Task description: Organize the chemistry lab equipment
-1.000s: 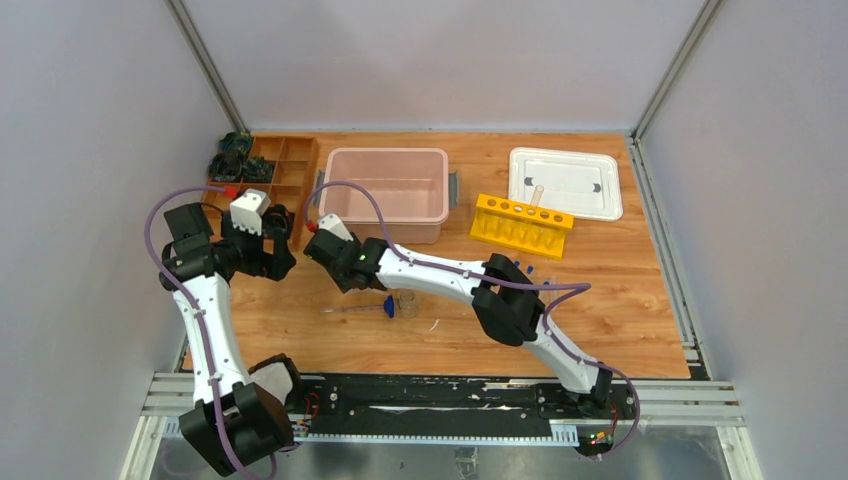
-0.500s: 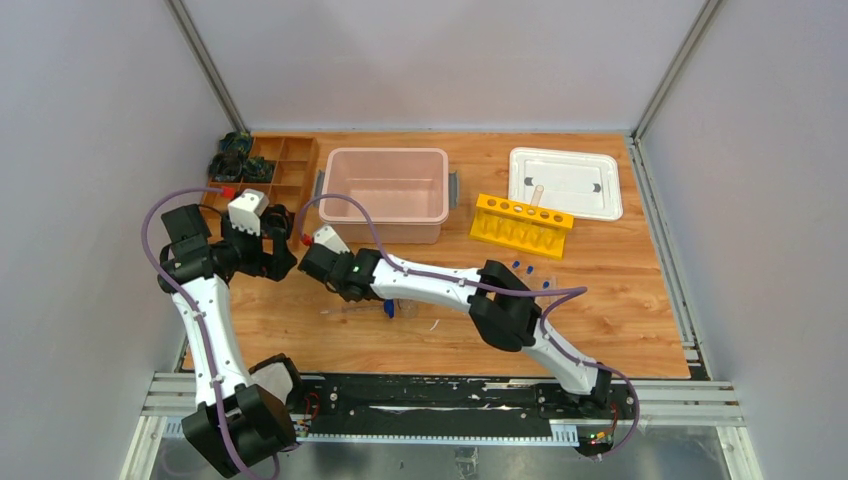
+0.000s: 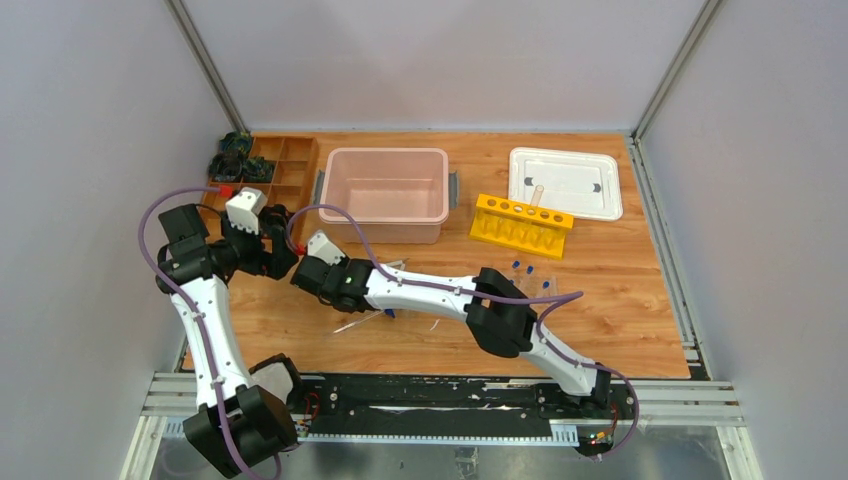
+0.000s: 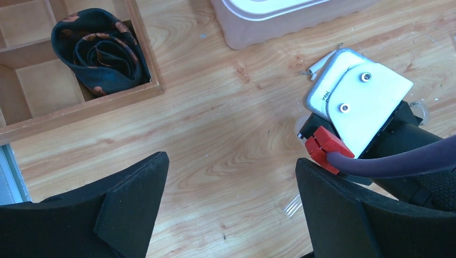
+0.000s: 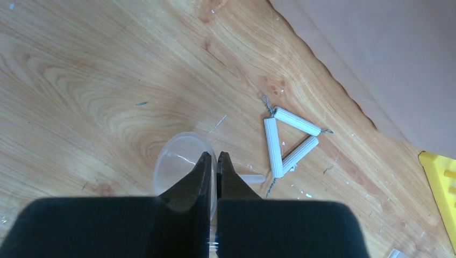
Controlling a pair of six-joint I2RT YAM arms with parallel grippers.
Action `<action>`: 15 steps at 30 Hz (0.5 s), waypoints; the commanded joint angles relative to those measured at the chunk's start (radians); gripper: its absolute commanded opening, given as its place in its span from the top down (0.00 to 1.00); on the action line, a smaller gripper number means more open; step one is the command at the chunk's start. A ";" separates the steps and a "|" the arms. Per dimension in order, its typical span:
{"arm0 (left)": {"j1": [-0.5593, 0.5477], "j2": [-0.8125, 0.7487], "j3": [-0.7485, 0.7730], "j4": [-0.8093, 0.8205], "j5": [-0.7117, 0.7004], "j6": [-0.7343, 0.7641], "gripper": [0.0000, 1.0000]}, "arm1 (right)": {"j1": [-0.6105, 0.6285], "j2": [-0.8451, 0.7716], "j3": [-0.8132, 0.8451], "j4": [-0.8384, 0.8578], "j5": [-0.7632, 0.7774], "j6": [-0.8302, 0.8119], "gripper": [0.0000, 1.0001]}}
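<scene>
The right end effector (image 5: 216, 158) is pinched tight on the thin rim of the clear funnel (image 5: 177, 156), likely because its mouth is too wide to span. The funnel rests on the tabletop (image 5: 80, 80) near the pale triangle (image 5: 287, 142). It is transparent and round-mouthed with a stubby stem, while the left end effector (image 4: 230, 161) gapes wide and empty.

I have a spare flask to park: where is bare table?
Front right, between the blue-capped vials and the table edge; also front left, beside the left arm. Crowded at centre: the right gripper grips the clear funnel beside the pale triangle.
</scene>
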 commanded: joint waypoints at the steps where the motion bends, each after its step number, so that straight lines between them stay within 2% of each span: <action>1: 0.004 -0.012 0.036 0.008 0.039 -0.011 0.06 | 0.030 -0.035 0.018 -0.001 0.042 -0.020 1.00; 8: 0.003 0.004 0.067 0.008 0.021 -0.023 0.06 | 0.044 -0.146 0.006 0.017 0.043 -0.050 1.00; 15: 0.003 0.014 0.085 0.008 0.021 -0.028 0.06 | 0.044 -0.332 -0.080 0.041 0.030 -0.054 1.00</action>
